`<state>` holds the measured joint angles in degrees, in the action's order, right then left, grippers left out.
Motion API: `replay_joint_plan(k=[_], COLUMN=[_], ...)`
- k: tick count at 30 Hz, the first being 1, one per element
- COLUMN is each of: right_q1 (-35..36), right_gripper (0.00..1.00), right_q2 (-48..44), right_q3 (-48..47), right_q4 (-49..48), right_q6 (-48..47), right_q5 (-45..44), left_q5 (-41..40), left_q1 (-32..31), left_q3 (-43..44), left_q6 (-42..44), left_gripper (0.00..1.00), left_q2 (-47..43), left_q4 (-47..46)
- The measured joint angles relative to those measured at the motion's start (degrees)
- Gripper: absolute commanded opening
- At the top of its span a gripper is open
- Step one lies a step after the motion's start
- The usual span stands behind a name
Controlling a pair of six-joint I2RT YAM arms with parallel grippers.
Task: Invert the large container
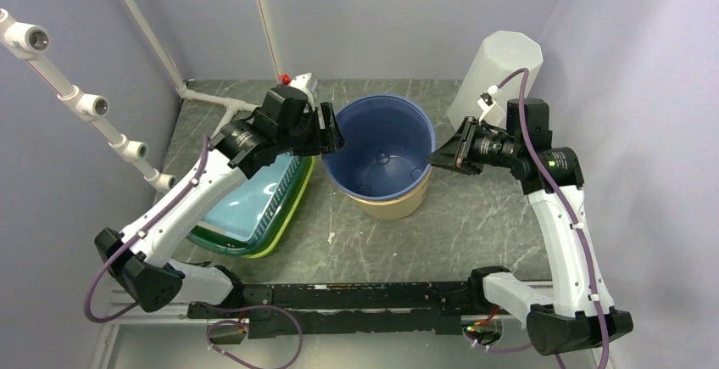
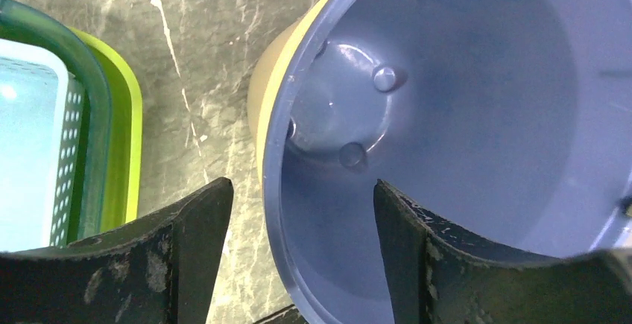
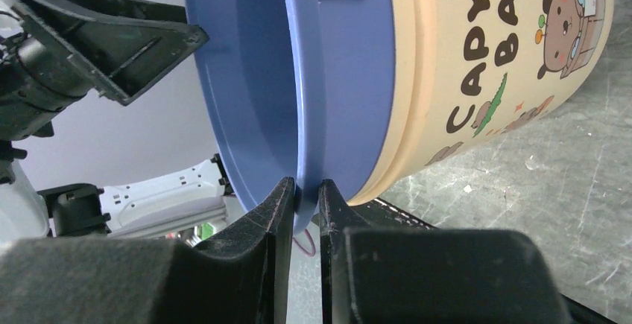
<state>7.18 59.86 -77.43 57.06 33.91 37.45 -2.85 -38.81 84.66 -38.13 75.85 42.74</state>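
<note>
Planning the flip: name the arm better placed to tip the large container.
Right. The right hand grips the container by its blue rim; the left hand is open, straddling the opposite rim.

Bucket (image 1: 381, 153) was blue inside, tan outside with cartoon lettering, baskets (image 1: 246, 208) pale blue, dark green, lime, counter (image 1: 381, 242) grey marbled.

Baskets (image 1: 248, 209) crowd left of the container (image 1: 395, 206); the table (image 1: 381, 246) before it lies open.
</note>
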Motion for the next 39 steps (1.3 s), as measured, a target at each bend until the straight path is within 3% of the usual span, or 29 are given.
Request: replay_joint_plan(k=[2,8,14,16,20,22,26,32,35,39], right_q1=[0.0,0.0,0.0,0.0,0.0,-0.1,0.0,-0.1,-0.1,-0.1], right_gripper=[0.00,0.00,0.00,0.00,0.00,0.00,0.06,0.24,0.26,0.37], right_q2=[0.0,-0.2,-0.3,-0.3,-0.3,-0.5,-0.7,-0.7,-0.5,0.2], right_q3=[0.0,0.0,0.0,0.0,0.0,0.0,0.0,0.0,-0.1,-0.4], right_q4=[0.0,0.1,0.2,0.2,0.3,0.4,1.3,2.0,2.6,3.2], right_q6=[0.0,-0.1,-0.1,-0.1,-0.5,-0.5,-0.5,-0.5,-1.0,-1.6], right_q5=[0.0,0.0,0.0,0.0,-0.2,-0.5,-0.4,-1.5,-2.6,-4.2], left_q5=[0.0,0.9,2.8,3.0,3.1,3.3,4.8,7.4,9.6,11.9], left_q1=[0.1,0.1,0.3,0.3,0.9,1.3,1.7,2.2,2.4,2.7], left_q3=[0.0,0.0,0.0,0.0,0.0,0.6,2.2,2.8,2.8,3.1], left_q6=[0.1,1.6,3.0,3.3,4.7,4.8,4.6,4.7,4.6,4.4], left_gripper=[0.71,0.51,0.47,0.40,0.11,0.03,0.03,0.03,0.03,0.02], left_q2=[0.9,0.7,0.9,1.2,2.0,2.4,3.7,3.9,3.8,3.8], left_q4=[0.9,1.2,1.1,1.2,1.5,2.2,2.7,2.9,2.4,2.1])
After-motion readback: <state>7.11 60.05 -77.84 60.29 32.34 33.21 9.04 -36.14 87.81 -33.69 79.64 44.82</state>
